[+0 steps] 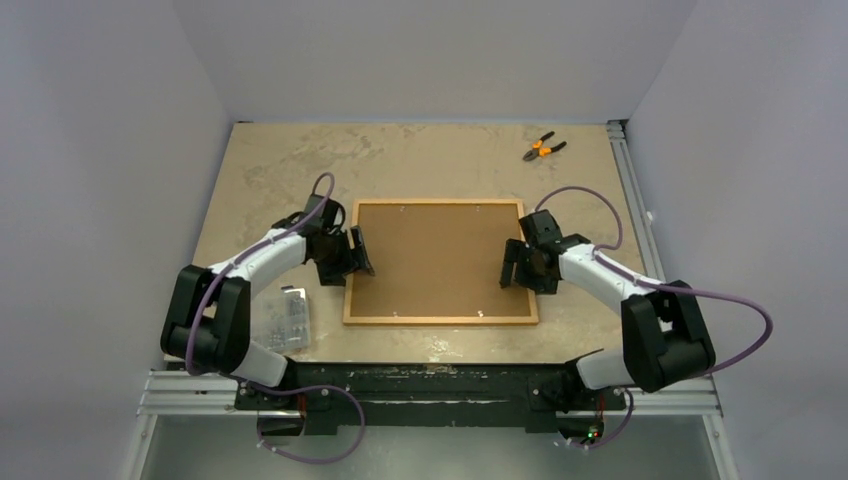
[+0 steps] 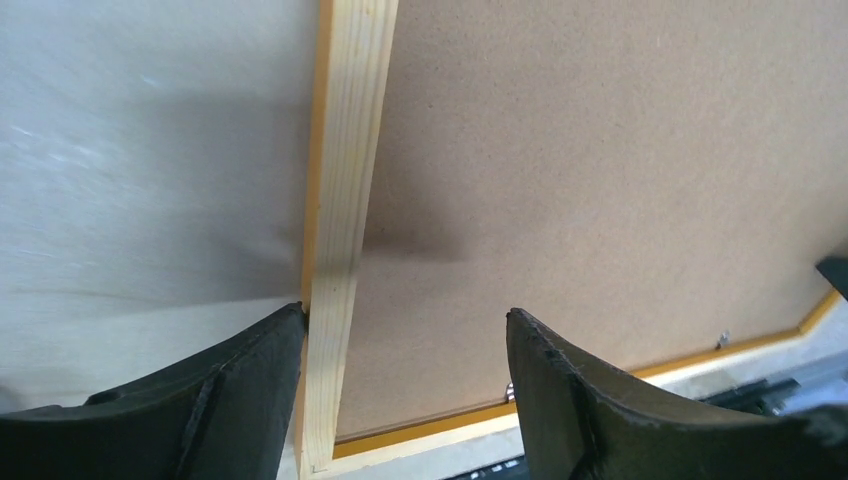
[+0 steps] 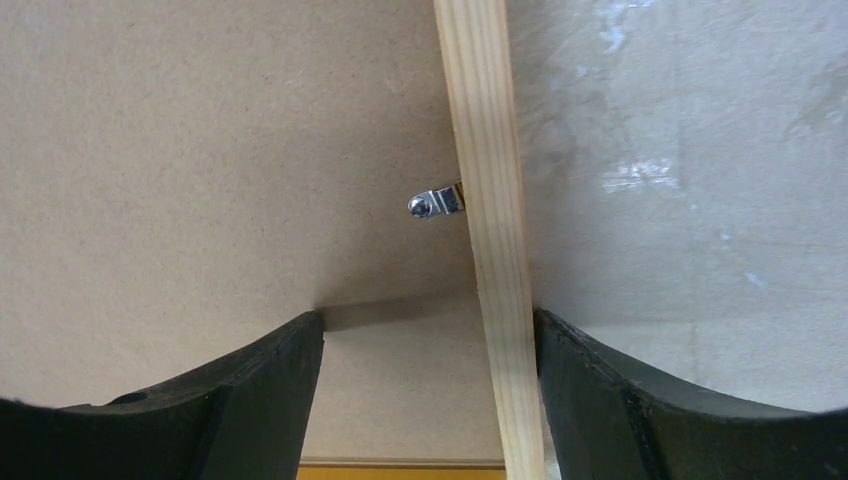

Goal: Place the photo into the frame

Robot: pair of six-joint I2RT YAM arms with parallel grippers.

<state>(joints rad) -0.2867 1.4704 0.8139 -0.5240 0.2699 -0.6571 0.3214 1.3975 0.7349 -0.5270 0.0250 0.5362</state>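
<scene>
The frame (image 1: 441, 320) lies reverse-up, long axis left to right. The left gripper (image 1: 352, 262) and right gripper (image 1: 512, 268) are spread wide, each straddling a side rail, neither clamped.

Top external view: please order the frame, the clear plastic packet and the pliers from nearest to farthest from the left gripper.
From the left gripper:
1. The frame: in the middle, its left rail between the open jaws.
2. The clear plastic packet: on the near left side.
3. The pliers: at the far right corner.
</scene>
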